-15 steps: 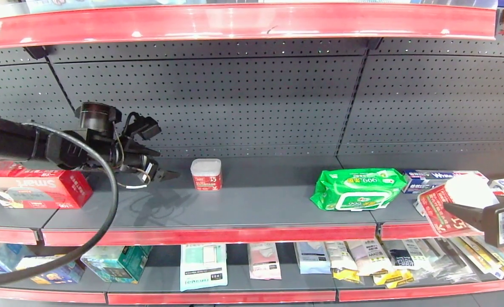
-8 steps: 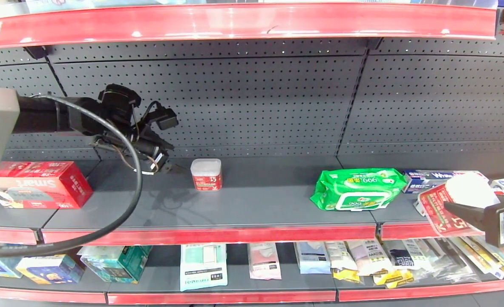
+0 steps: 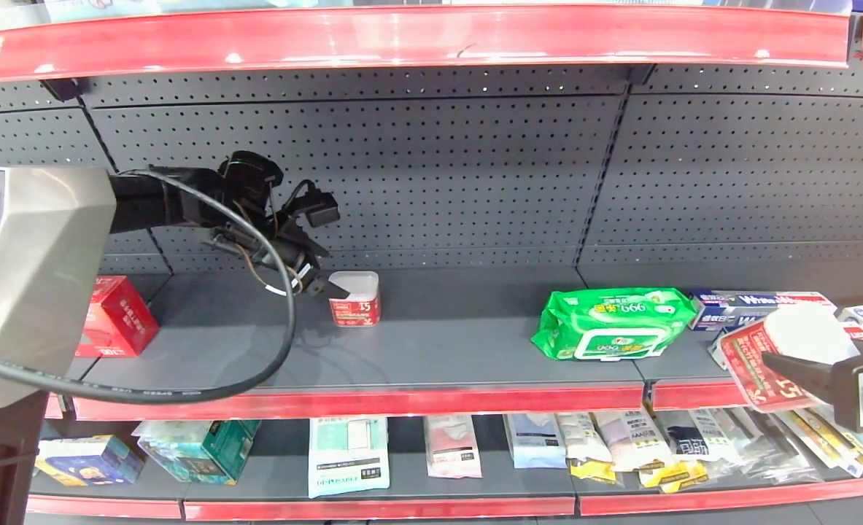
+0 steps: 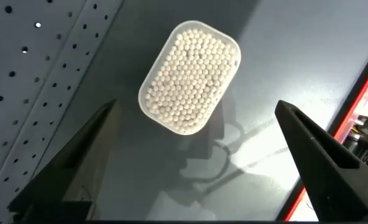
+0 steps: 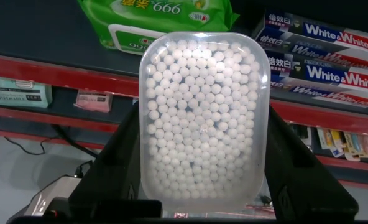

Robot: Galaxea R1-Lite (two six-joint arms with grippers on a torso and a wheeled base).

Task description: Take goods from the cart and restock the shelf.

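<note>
- While one tub of cotton swabs [image 3: 354, 298] stands upright on the middle shelf [image 3: 431, 343], near the pegboard back wall, a second like it [image 3: 803, 328] hangs tilted in front of the shelf's right end.
- The left pincer [image 3: 327, 287] is spread wide just beside the standing tub, and the left wrist view shows clear gaps on both sides.
- The right pincer [image 5: 204, 124] pinches the second tub by its long sides.
- A green wipes pack [image 3: 613, 321] and toothpaste boxes [image 3: 759, 300] lie to the right, and a red box [image 3: 117, 317] sits far left.
- The step in hand looks like restocking swab tubs. Next, the left arm likely needs to grasp its tub, and the right must level its tub onto the bare shelf between the first tub and the wipes.
</note>
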